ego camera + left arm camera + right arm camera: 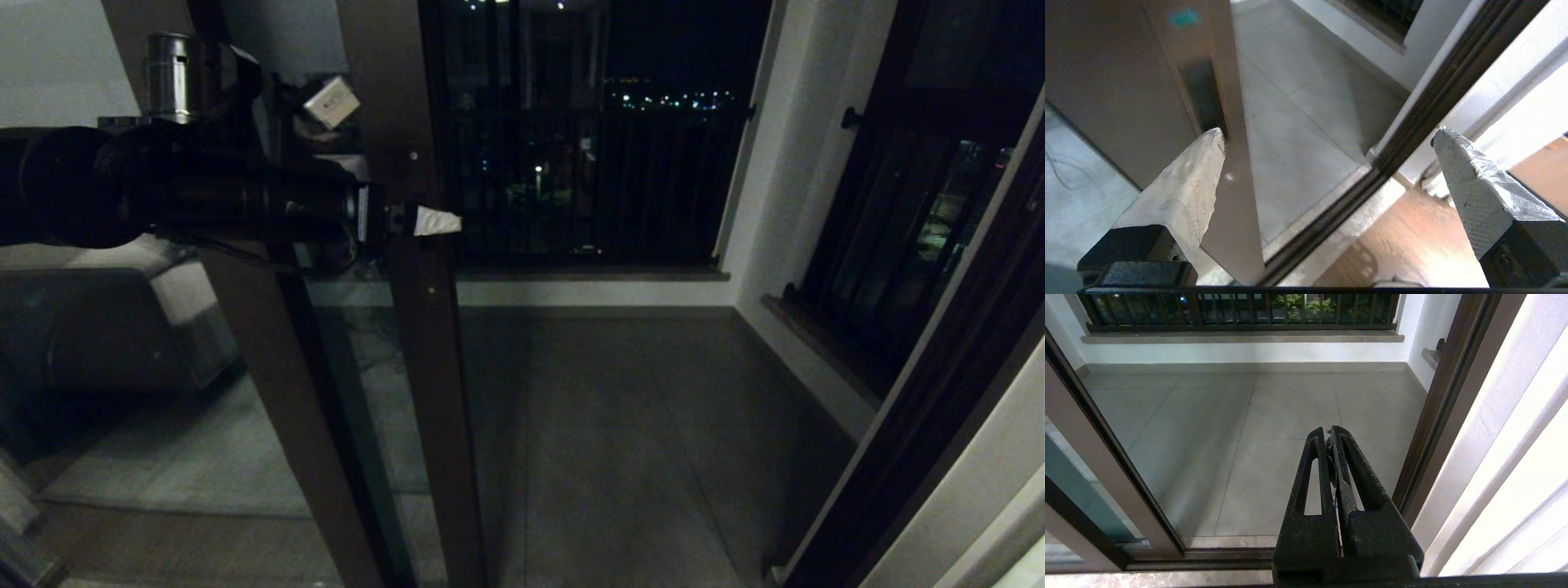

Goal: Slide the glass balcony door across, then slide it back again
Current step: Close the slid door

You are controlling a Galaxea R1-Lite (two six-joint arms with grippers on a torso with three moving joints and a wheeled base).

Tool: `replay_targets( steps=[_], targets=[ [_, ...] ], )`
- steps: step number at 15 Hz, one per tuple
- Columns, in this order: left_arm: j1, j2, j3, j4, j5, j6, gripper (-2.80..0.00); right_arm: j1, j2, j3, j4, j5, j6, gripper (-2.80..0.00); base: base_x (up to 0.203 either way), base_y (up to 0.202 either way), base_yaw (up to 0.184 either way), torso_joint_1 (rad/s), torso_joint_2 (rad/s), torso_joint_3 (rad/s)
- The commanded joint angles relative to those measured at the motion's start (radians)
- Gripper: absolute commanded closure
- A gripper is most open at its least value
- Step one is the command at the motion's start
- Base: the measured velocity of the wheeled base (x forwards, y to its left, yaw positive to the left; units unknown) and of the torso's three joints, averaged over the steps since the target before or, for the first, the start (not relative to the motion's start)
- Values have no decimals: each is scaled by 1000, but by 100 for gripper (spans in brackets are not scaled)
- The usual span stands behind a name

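Observation:
The glass balcony door stands slid over to the left, its brown stile rising through the middle of the head view, with the doorway open to its right. My left arm reaches in from the left at mid height to that stile. The left gripper is open wide. One white-taped fingertip rests at the lower end of the slim black recessed handle; the other fingertip hangs free over the doorway. The right gripper is shut and empty, facing the open doorway; the door's stile is to its side.
The floor track runs along the threshold to the dark jamb on the right. Beyond lie the tiled balcony floor, a railing and a side window. Wooden floor lies inside.

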Motion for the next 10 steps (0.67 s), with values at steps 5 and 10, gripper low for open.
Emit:
replay_targets(
  steps=[5,10],
  targets=[
    [-4,49,-26,0,-4,1,-280,0,2,0,1,0,-1,0,0,0,0,0,0,0],
    [-6,74,-49,-6,-4,2,-280,0,2,0,1,0,-1,0,0,0,0,0,0,0]
  ],
)
